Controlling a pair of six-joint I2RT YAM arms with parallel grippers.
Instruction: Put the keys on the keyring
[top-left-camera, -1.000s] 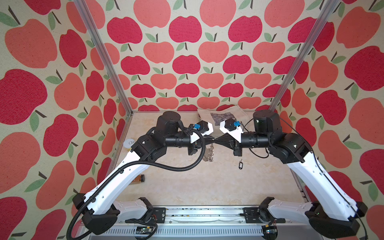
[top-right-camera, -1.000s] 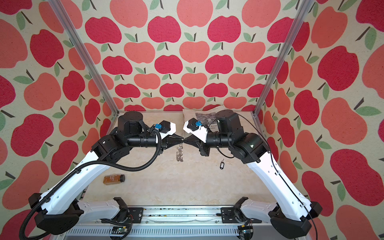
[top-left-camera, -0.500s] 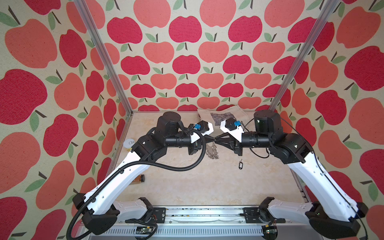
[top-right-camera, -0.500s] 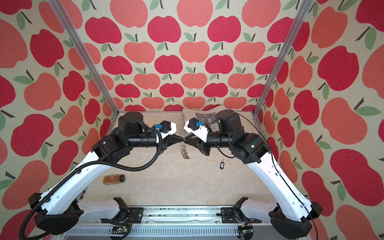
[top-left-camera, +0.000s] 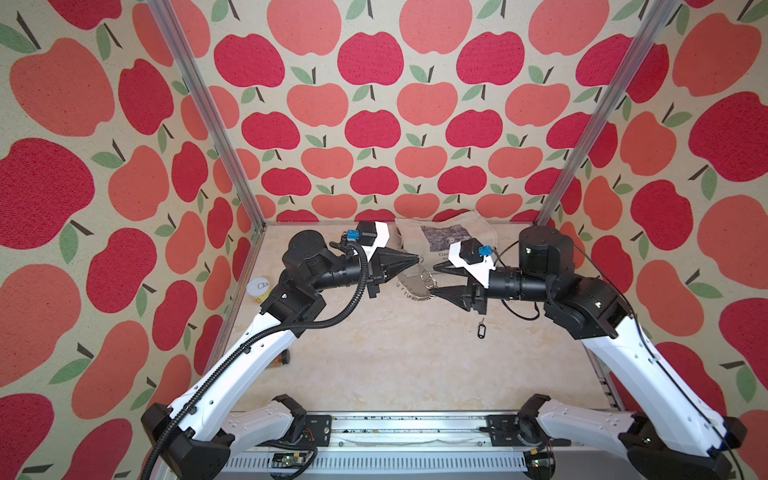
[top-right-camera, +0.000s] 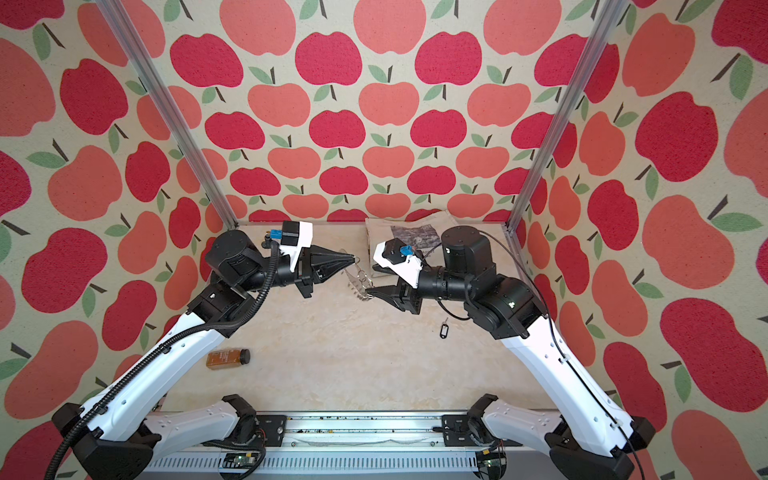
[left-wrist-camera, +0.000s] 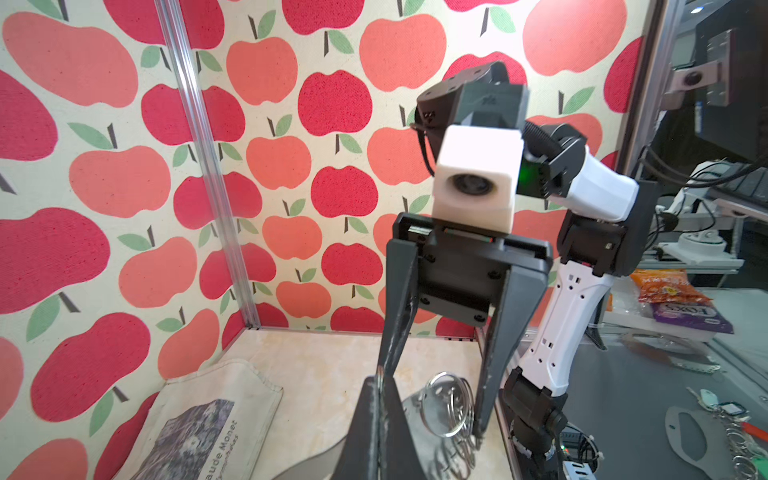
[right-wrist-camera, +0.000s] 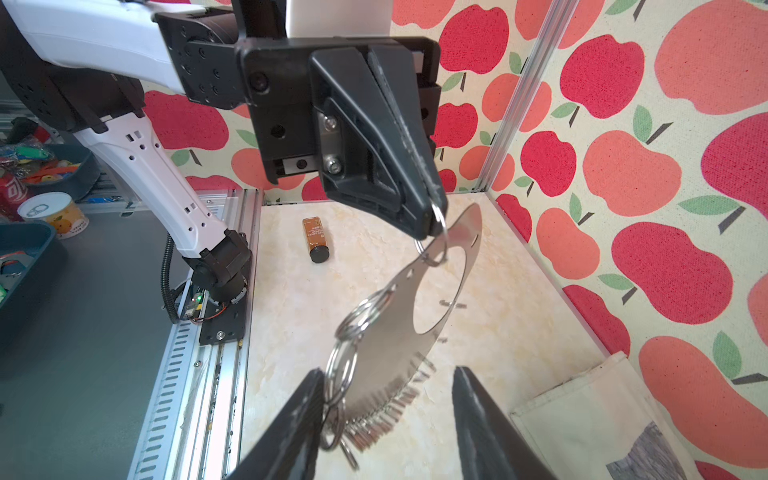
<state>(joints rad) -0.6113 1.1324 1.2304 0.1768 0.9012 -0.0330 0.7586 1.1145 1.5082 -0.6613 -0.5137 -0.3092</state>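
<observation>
- Left fingers (right-wrist-camera: 386, 145) clamped on one ring of the keyring (right-wrist-camera: 395, 328), which hangs above the tabletop (top-left-camera: 395, 365).
- Right fingers (right-wrist-camera: 299, 428) apart, flanking the keyring's fringe.
- Keys (top-left-camera: 481, 331) on the tabletop, well apart from the keyring.

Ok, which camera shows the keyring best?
Right wrist view: the keyring hangs close, crescent plate and ring fringe plain. Both top views show it tiny; the left wrist view catches only a few rings.

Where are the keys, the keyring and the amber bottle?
the keys (top-left-camera: 481, 331): in a top view, on the tag.
the keyring (right-wrist-camera: 386, 353): right wrist view, on the grey plate face.
the amber bottle (top-right-camera: 225, 358): in a top view, on its label.
</observation>
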